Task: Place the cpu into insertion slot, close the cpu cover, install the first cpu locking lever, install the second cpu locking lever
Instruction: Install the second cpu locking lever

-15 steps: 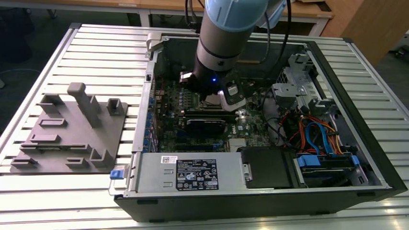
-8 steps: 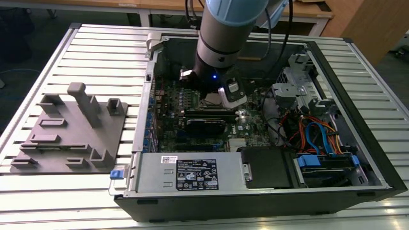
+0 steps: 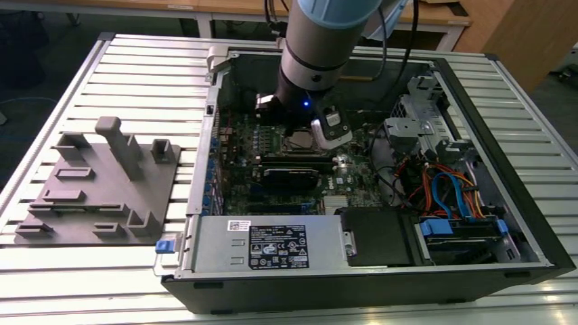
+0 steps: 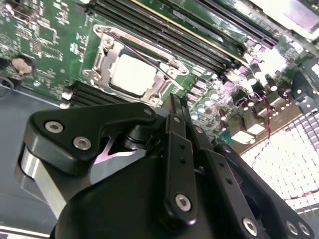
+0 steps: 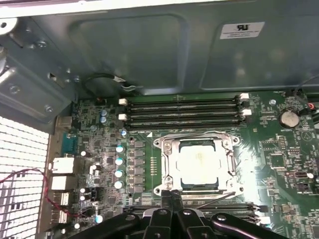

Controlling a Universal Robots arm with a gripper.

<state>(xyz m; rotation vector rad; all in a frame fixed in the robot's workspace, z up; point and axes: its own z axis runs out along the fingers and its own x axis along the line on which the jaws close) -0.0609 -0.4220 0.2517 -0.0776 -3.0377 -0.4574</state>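
Note:
The cpu [image 5: 199, 162] lies flat in the insertion slot [image 5: 200, 186] on the green board, its pale metal top showing [image 4: 132, 74]. The cpu cover [image 5: 164, 167] is a metal frame that lies down around the chip [image 4: 101, 56]. One thin locking lever [image 5: 195, 133] runs along the socket's far side. Another thin lever rod [image 5: 217, 198] runs along the near side up to my fingertips. My gripper [image 5: 172, 198] is shut, its tips pressed together at the socket's near edge [image 4: 174, 107]. I cannot tell whether they touch the rod. In the exterior view the arm [image 3: 312, 61] stands over the socket [image 3: 298, 141].
Long black memory slots [image 5: 182, 112] run beside the socket. The open computer case [image 3: 505, 203] has tall metal walls, drive cages and coloured cables [image 3: 447, 193] on the exterior view's right. A grey fixture plate [image 3: 95, 183] sits on the slatted table at the exterior view's left.

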